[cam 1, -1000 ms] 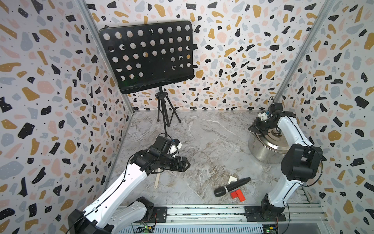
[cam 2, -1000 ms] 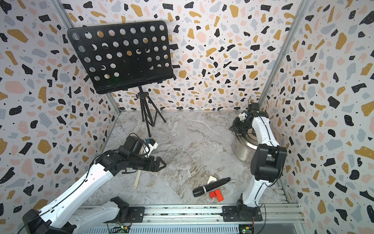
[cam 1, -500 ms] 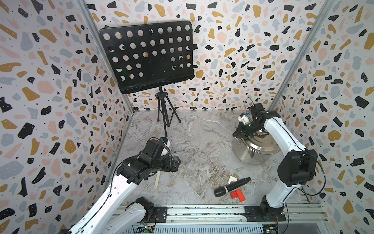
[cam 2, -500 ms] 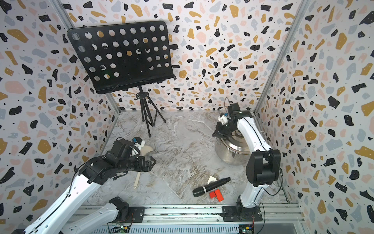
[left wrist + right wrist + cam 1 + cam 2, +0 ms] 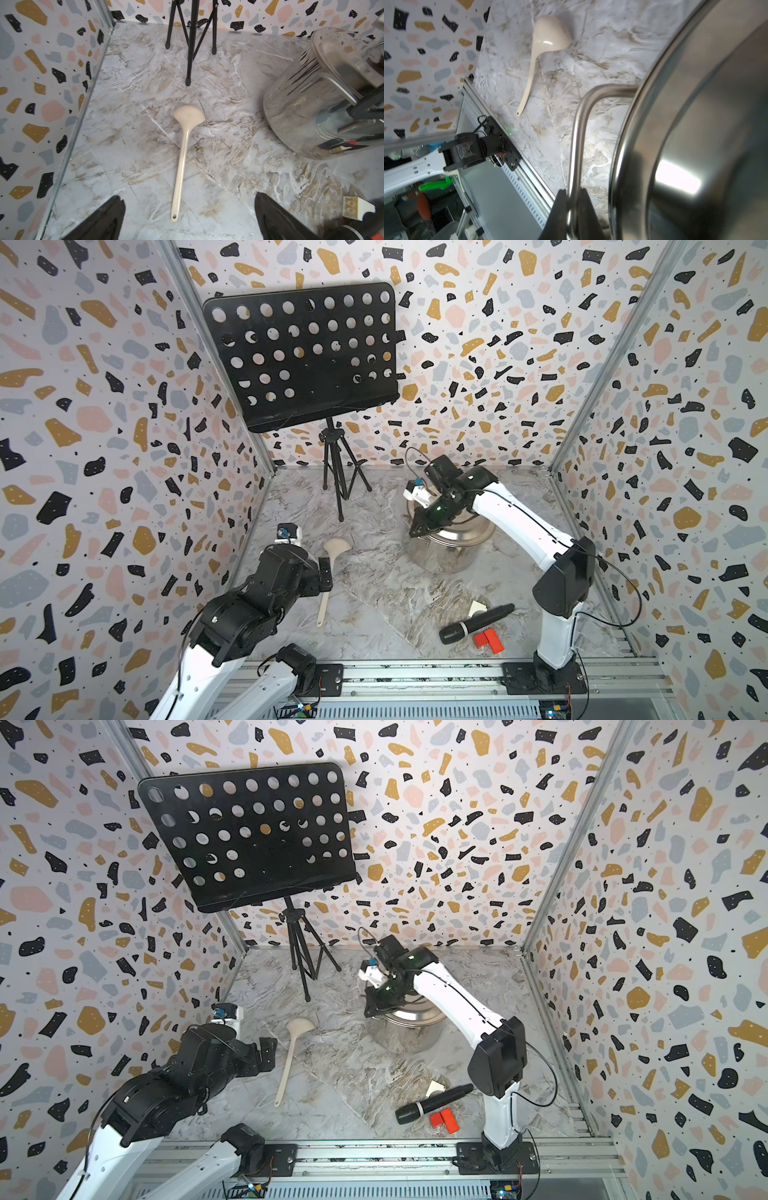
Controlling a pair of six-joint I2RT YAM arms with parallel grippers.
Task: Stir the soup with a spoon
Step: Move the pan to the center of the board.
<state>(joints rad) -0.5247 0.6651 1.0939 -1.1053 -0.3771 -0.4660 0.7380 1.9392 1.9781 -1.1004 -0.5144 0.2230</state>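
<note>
Pinching pot's side handle (image 5: 577, 145), R fingers (image 5: 559, 214) shut tight; L fingers (image 5: 276, 218) wide open, empty, near spoon (image 5: 182, 153).

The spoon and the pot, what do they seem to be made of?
The spoon: likely plastic, cream, smooth and slightly glossy; its bowl catches a light glint. The pot: apparently polished steel, mirror-bright, reflecting the marbled floor.

The spoon (image 5: 289, 1060) lies on the table (image 5: 340, 1094) at the left, with the pot (image 5: 405, 1033) to its right. A music stand (image 5: 270, 857) stands far behind them. A microphone (image 5: 436, 1099) and blocks (image 5: 444, 1120) lie near right.
</note>
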